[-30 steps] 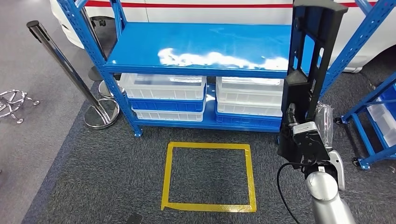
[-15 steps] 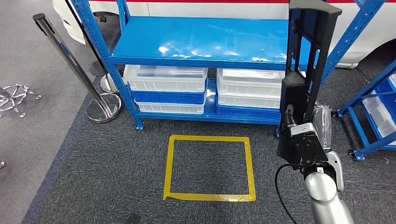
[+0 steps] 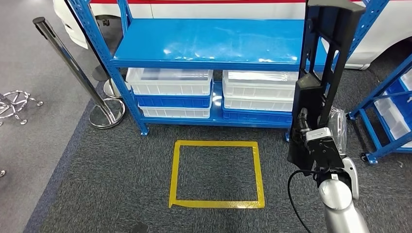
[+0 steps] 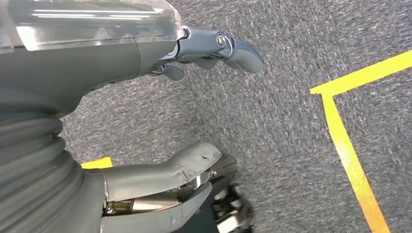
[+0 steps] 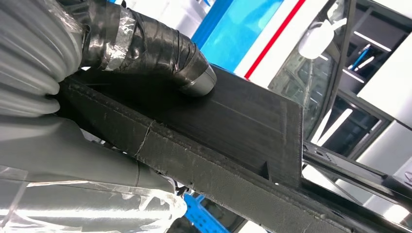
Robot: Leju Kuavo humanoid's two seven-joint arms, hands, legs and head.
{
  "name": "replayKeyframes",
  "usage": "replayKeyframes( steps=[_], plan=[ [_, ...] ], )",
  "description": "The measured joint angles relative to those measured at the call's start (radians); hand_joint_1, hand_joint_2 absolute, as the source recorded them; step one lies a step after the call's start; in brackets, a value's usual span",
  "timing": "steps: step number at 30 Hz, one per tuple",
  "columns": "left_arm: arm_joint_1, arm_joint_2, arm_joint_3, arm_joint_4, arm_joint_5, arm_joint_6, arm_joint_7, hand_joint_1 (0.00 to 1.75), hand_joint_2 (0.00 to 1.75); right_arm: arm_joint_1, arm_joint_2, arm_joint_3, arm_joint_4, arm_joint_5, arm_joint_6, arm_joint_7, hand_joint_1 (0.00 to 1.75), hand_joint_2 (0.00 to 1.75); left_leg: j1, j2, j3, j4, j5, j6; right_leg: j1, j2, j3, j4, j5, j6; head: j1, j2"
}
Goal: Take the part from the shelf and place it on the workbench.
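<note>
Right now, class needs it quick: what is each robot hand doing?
Left hand: open, holding nothing, fingers apart above the carpet.
Right hand: closed around the tall black part, held upright.

Taped square (image 3: 216, 174) lies on the floor before the shelf (image 3: 209, 41) (bins (image 3: 170, 82) beneath).

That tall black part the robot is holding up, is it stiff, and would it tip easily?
The black part probably is stiff: it stands straight above the right hand without sagging. It looks fairly light for its size, being an open frame with gaps. Held near its lower end, it is likely top-heavy and apt to tip if the grip loosens.
</note>
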Motion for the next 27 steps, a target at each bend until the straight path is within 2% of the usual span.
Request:
replayKeyframes(
  steps=[2,4,6,8,9,10,11,12,13,15,18,20,21,23,24,25,26,27],
  plan=[
    [0.0,0.0,0.0,0.0,0.0,0.001,0.0,0.0,1.75,0.001,0.0,0.0,0.0,0.0,0.0,0.0,1.75,1.75,-0.006,-0.001,0.008,-0.025,0.0,0.007,-0.003,0.0,0.0,-0.01,0.007,0.013,0.0,0.0],
    [-0.001,0.0,0.001,0.0,0.0,0.002,-0.001,0.0,1.75,0.001,0.0,0.0,0.0,0.0,-0.001,-0.001,1.75,1.75,-0.004,0.002,0.018,-0.053,0.012,0.016,-0.005,-0.001,-0.004,-0.003,-0.004,0.02,0.001,0.0],
    [-0.001,0.0,0.001,0.0,0.0,0.002,-0.003,0.0,1.75,0.001,0.0,0.0,0.0,0.0,-0.001,-0.001,1.75,1.75,-0.001,0.005,0.027,-0.071,0.021,0.023,-0.002,-0.001,-0.039,0.073,-0.051,0.021,0.001,0.0],
    [0.0,0.0,0.001,0.0,0.0,0.002,-0.004,0.0,1.75,0.005,0.0,0.0,0.0,0.0,-0.002,-0.002,1.75,1.75,-0.003,0.004,0.025,-0.068,0.02,0.027,0.002,0.0,-0.101,0.194,-0.102,0.02,0.001,0.0],
    [0.0,0.0,0.001,0.0,0.0,0.001,-0.005,0.0,1.75,0.007,0.0,0.0,0.0,0.0,-0.002,-0.001,1.75,1.75,-0.003,0.004,0.022,-0.064,0.018,0.028,0.003,0.0,-0.122,0.233,-0.108,0.021,0.002,0.0],
    [0.001,0.0,0.001,0.0,0.0,0.0,-0.005,0.0,1.75,0.009,0.0,0.0,0.0,0.0,-0.002,-0.001,1.75,1.75,-0.004,0.004,0.02,-0.058,0.016,0.028,0.002,-0.001,-0.128,0.24,-0.097,0.021,0.001,0.0],
    [0.002,0.0,0.001,0.0,0.0,0.0,-0.006,0.0,1.75,0.01,0.0,0.0,0.0,0.0,-0.002,-0.001,1.75,1.75,-0.004,0.004,0.017,-0.051,0.013,0.027,0.001,-0.001,-0.115,0.21,-0.07,0.022,0.002,0.0],
    [0.002,-0.001,0.001,0.0,0.0,0.0,-0.006,0.0,1.75,0.01,0.0,0.0,0.0,0.0,-0.002,0.0,1.75,1.75,-0.003,0.004,0.014,-0.041,0.008,0.025,0.0,-0.002,-0.087,0.152,-0.035,0.023,0.002,0.0],
    [0.002,-0.001,0.001,0.0,0.0,-0.001,-0.007,0.0,1.75,0.01,0.0,0.0,0.0,0.0,-0.002,-0.001,1.75,1.75,-0.005,0.004,0.009,-0.03,0.003,0.021,0.0,-0.003,-0.059,0.096,-0.012,0.023,0.002,0.0],
    [0.001,-0.002,0.002,0.0,0.0,-0.001,-0.008,0.0,1.75,0.01,0.0,0.0,-0.001,0.0,-0.002,-0.001,1.75,1.75,-0.007,0.003,-0.003,-0.007,-0.006,0.013,0.002,-0.002,-0.03,0.029,0.007,0.018,0.001,0.0],
    [0.002,-0.002,0.003,0.0,0.0,-0.001,-0.009,0.0,1.75,0.012,0.0,0.0,-0.002,0.0,-0.003,0.0,1.75,1.75,-0.006,0.002,-0.012,0.003,-0.009,0.003,0.005,0.001,-0.035,0.027,0.009,0.003,0.0,0.0],
    [0.002,-0.002,0.004,0.0,0.0,-0.002,-0.01,0.0,1.75,0.012,0.0,0.0,-0.003,0.0,-0.003,0.0,1.75,1.75,-0.003,0.002,-0.025,0.035,-0.034,-0.007,0.003,0.001,-0.036,0.025,0.013,-0.006,0.0,0.0],
    [0.002,-0.002,0.004,0.0,-0.001,-0.003,-0.011,0.0,1.75,0.011,0.0,0.0,-0.003,0.0,-0.003,0.0,1.75,1.75,-0.001,0.001,-0.042,0.078,-0.063,-0.014,0.002,0.0,-0.037,0.024,0.015,-0.01,0.0,0.0],
    [0.003,-0.002,0.004,0.0,-0.002,-0.006,-0.012,0.0,1.75,0.012,0.0,0.0,-0.003,0.0,-0.003,-0.001,1.75,1.75,0.004,0.001,-0.094,0.203,-0.128,-0.023,0.004,-0.001,-0.04,0.024,0.017,-0.014,0.0,0.0],
    [0.005,-0.002,0.004,0.0,-0.003,-0.006,-0.012,0.0,1.75,0.012,0.0,0.0,-0.003,0.0,-0.003,-0.001,1.75,1.75,0.006,0.001,-0.116,0.256,-0.147,-0.024,0.005,-0.001,-0.041,0.024,0.017,-0.014,0.0,0.0],
    [0.006,-0.002,0.004,0.0,-0.003,-0.007,-0.011,0.0,1.75,0.013,0.0,0.0,-0.003,0.0,-0.003,-0.001,1.75,1.75,0.006,0.001,-0.124,0.279,-0.147,-0.023,0.006,-0.001,-0.041,0.024,0.018,-0.015,0.0,0.0],
    [0.007,-0.002,0.004,0.0,-0.003,-0.007,-0.011,0.0,1.75,0.013,0.0,0.0,-0.003,0.0,-0.003,-0.001,1.75,1.75,0.006,0.001,-0.115,0.264,-0.13,-0.019,0.007,-0.001,-0.041,0.024,0.018,-0.015,0.0,0.0],
    [0.007,-0.002,0.005,0.0,-0.003,-0.008,-0.011,0.0,1.75,0.013,0.0,0.0,-0.003,0.0,-0.003,-0.001,1.75,1.75,0.005,0.001,-0.086,0.211,-0.098,-0.013,0.008,-0.001,-0.041,0.024,0.018,-0.015,0.0,0.0]
  ],
)
